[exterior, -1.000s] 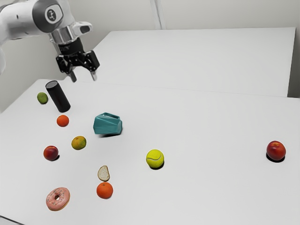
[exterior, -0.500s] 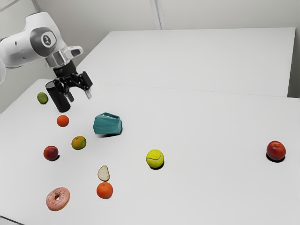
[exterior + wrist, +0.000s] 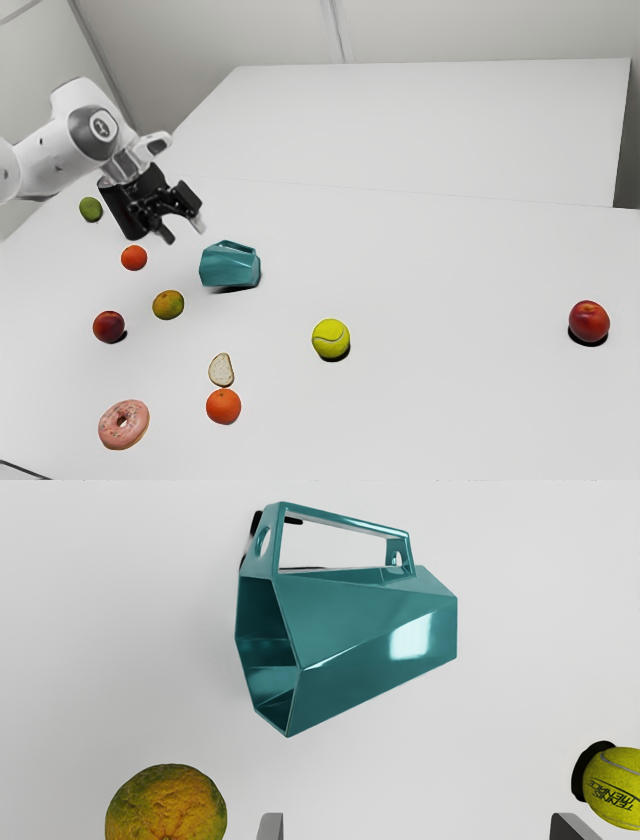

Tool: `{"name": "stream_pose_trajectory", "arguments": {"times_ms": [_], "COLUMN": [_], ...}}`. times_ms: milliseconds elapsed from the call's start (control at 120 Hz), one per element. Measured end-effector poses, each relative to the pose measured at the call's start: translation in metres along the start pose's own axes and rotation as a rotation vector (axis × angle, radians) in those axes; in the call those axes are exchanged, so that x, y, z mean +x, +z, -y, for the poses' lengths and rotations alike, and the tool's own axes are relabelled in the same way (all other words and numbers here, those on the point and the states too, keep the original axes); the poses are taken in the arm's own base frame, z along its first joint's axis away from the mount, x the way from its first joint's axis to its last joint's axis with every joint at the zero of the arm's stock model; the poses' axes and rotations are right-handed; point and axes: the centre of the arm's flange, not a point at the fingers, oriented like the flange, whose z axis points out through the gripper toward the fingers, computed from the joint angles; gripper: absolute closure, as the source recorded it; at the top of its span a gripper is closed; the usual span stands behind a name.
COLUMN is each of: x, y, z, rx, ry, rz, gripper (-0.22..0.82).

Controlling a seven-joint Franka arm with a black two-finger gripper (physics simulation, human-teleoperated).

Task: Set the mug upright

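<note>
A teal mug [image 3: 360, 625] lies on its side on a pale surface [image 3: 515, 710], mouth [image 3: 265, 615] open, angular handle [image 3: 345, 522] opposite the robot's fingers [image 3: 271, 829], which stand wide apart, clear of it. A mottled orange-green fruit [image 3: 167, 805] sits nearer the mug's mouth; a yellow tennis ball [image 3: 617, 790] lies beyond its base end.

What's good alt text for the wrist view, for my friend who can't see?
A teal mug lies on its side on a pale table, handle and open mouth showing. The robot's open tool holds nothing; a green-orange fruit and a yellow tennis ball are near the mug.
</note>
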Motion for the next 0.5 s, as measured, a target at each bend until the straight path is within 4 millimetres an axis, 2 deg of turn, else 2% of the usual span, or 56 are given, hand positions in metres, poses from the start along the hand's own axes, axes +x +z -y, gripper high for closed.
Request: {"name": "stream_pose_trajectory", "arguments": {"times_ms": [192,500], "x": [0.003,0.011], "y": [0.019,0.045], "z": [0.021,0.039], "rx": [-0.048,-0.148], "ry": [0.012,0.039], "rz": [-0.027,-0.085], "gripper": [0.03,0.03]}}
